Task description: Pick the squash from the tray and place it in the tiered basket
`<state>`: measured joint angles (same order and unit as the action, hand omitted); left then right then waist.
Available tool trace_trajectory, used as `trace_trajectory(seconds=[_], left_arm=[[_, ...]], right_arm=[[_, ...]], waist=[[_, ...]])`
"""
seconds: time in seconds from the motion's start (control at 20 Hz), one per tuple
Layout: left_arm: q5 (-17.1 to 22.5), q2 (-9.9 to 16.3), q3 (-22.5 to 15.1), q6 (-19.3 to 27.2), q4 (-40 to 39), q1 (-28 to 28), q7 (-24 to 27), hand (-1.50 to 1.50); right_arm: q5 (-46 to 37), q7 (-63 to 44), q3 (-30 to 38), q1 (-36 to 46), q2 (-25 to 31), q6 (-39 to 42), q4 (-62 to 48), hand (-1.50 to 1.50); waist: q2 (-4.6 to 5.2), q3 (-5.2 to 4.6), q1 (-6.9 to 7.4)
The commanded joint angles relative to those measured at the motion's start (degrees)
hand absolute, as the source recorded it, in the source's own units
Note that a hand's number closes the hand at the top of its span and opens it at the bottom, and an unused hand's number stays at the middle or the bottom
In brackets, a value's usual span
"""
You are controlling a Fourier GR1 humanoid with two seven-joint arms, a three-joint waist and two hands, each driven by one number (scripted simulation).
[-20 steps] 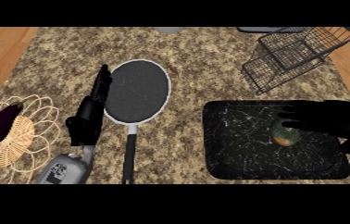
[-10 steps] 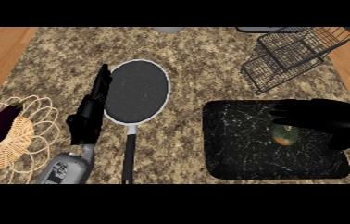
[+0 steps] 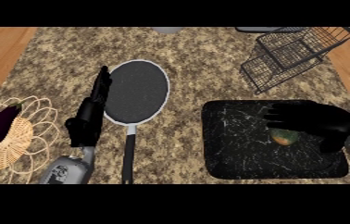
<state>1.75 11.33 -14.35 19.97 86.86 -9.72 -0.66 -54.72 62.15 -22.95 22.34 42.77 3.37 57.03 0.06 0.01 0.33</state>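
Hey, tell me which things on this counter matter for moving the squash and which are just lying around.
Part of the job:
squash
dark tray
tiered basket
right robot hand, stretched out over the squash

Just lying about:
frying pan
woven basket holding an eggplant
left robot hand, resting beside the pan

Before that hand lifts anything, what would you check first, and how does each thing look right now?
1. Squash on the tray: ok, it lies near the tray's middle.
2. Right hand over the squash: ok, fingers stretch out above it.
3. Fingers closed on the squash: not yet; they are still open above it.
4. Basket in view: ok, at the upper right, beyond the tray.
5. Way from tray to basket: ok, only bare counter shows between them.
6. Left hand out of the way: ok, it rests at the far left beside the pan.
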Motion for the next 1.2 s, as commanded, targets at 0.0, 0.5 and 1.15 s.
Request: trace_trajectory(seconds=[0.0, 0.5, 1.15], left_arm=[[-1.47, -1.64, -0.24, -0.04, -3.3, 2.71, 5.45, 0.0], [-2.59, -0.93, 0.46, -1.0, 1.76, 0.72, -0.78, 0.0], [-2.58, -0.27, 2.45, -0.9, 2.36, 1.4, -2.59, 0.0]], right_arm=[[0.38, 7.17, 0.02, -3.07, 0.84, 0.29, 1.5, -1.5], [2.1, 9.43, 3.47, -0.72, -5.89, -12.24, -4.52, 1.5], [-13.22, -51.62, 5.11, -7.45, -12.2, -0.04, 8.7, 1.5]], waist=[[-0.06, -0.03, -0.44], [0.07, 0.09, 0.2], [-0.64, -0.14, -1.83]])
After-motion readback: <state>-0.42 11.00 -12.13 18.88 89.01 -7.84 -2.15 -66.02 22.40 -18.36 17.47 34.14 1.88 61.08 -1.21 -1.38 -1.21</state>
